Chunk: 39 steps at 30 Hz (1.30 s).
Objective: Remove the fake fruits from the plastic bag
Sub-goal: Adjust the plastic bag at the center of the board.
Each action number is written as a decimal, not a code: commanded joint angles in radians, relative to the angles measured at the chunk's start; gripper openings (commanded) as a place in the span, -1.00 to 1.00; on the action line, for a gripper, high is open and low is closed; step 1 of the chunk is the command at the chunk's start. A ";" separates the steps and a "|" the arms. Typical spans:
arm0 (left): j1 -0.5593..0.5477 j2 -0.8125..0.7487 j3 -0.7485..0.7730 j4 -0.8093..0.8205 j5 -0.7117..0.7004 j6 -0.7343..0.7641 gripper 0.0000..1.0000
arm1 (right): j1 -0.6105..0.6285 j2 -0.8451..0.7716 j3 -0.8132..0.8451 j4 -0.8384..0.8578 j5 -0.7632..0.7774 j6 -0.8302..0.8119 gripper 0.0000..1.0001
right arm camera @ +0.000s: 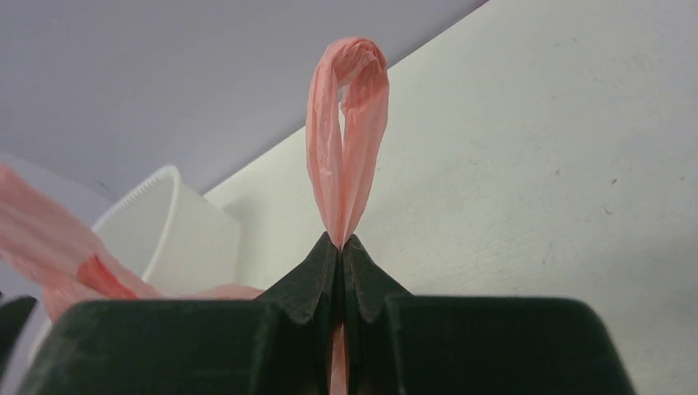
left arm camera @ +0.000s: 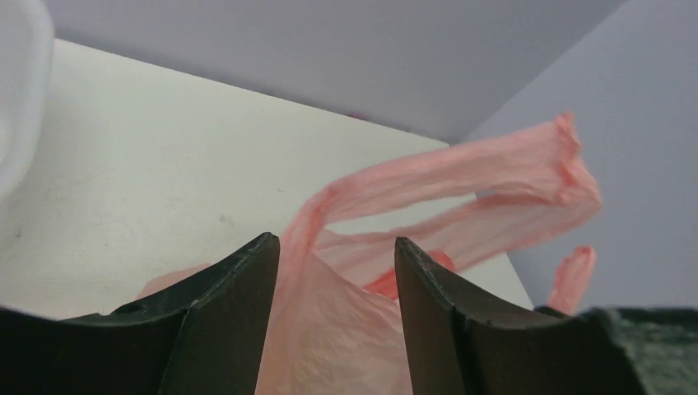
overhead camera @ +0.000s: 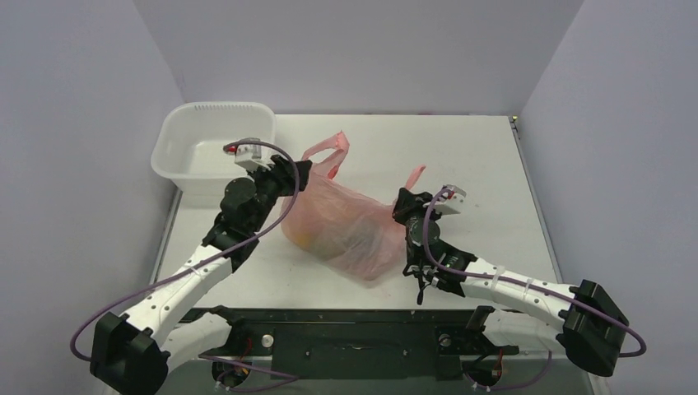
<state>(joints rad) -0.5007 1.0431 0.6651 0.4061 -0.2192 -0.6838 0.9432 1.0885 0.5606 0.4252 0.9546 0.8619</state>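
Note:
The pink plastic bag (overhead camera: 346, 226) lies slumped in the middle of the table, its two handle loops raised. A dim orange-yellow shape (overhead camera: 309, 239) shows through its lower left; the other fake fruits are hidden inside. My left gripper (overhead camera: 300, 174) is at the bag's left edge below the left handle loop (overhead camera: 329, 152). In the left wrist view it (left arm camera: 336, 247) is open, with the bag's film (left arm camera: 329, 329) between the parted fingers and the loop (left arm camera: 461, 177) beyond. My right gripper (overhead camera: 403, 204) is shut on the right handle loop (right arm camera: 346, 123), pinched at the tips (right arm camera: 340, 240).
A white plastic basin (overhead camera: 210, 144) stands at the back left, just behind my left gripper; it also shows in the right wrist view (right arm camera: 173, 230) and the left wrist view (left arm camera: 20, 82). Grey walls close in the table (overhead camera: 477, 164) on three sides.

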 commanded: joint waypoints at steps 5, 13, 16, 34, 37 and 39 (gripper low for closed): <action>0.085 -0.058 0.330 -0.582 0.589 0.638 0.32 | -0.026 -0.076 -0.029 0.154 -0.462 -0.478 -1.00; 0.084 0.303 0.949 -1.161 0.576 1.079 0.32 | -0.071 -0.085 -0.022 0.164 -0.689 -0.505 -1.00; 0.097 0.338 1.008 -1.187 0.665 1.190 0.42 | -0.081 -0.079 -0.016 0.166 -0.744 -0.504 -1.00; 0.021 0.684 1.230 -1.227 0.838 1.146 -0.48 | -0.082 -0.070 0.028 0.129 -0.702 -0.481 -1.00; 0.014 0.603 1.092 -0.903 0.517 0.846 -1.00 | -0.058 -0.063 0.032 0.101 -0.457 -0.415 -1.00; 0.002 0.505 0.880 -0.689 0.312 0.668 -1.00 | -0.043 -0.052 0.036 0.096 -0.306 -0.356 -1.00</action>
<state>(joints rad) -0.4850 1.7168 1.7729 -0.7074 0.4641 0.3637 0.8734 1.0248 0.5533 0.5129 0.3328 0.4046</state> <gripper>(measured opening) 0.008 0.005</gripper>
